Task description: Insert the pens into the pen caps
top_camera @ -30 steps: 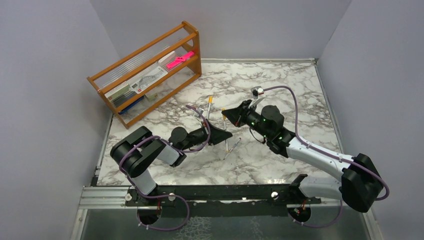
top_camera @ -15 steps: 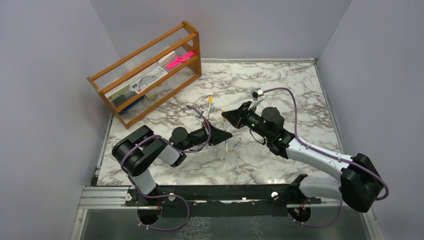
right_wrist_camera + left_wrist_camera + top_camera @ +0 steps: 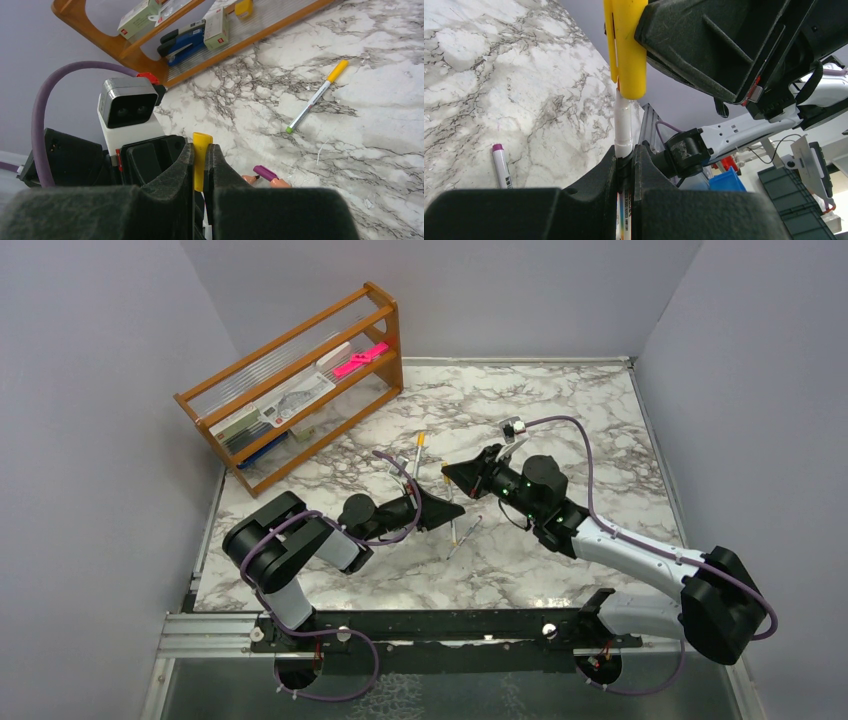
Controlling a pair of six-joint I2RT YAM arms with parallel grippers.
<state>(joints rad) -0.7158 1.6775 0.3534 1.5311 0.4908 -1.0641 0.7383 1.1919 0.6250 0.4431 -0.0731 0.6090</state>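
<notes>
My left gripper (image 3: 625,150) is shut on a white pen (image 3: 623,122) that sticks up out of the jaws. My right gripper (image 3: 200,150) is shut on a yellow pen cap (image 3: 201,157). In the left wrist view the yellow cap (image 3: 626,50) sits right over the pen's tip, and the tip is behind its edge, not in its open end. In the top view the left gripper (image 3: 455,510) and the right gripper (image 3: 450,472) meet tip to tip at mid-table. Loose pens lie nearby: a purple-ended one (image 3: 501,165), one with a yellow cap and a green end (image 3: 314,99), and an orange one with a purple cap (image 3: 267,176).
A wooden rack (image 3: 300,380) stands at the back left and holds boxes and a bright pink flat item (image 3: 360,358). It also shows in the right wrist view (image 3: 125,50). More pens lie on the marble below the grippers (image 3: 465,533) and behind them (image 3: 419,450).
My right gripper with the yellow cap has edged slightly down and left toward the left gripper. The left arm has hardly moved.
</notes>
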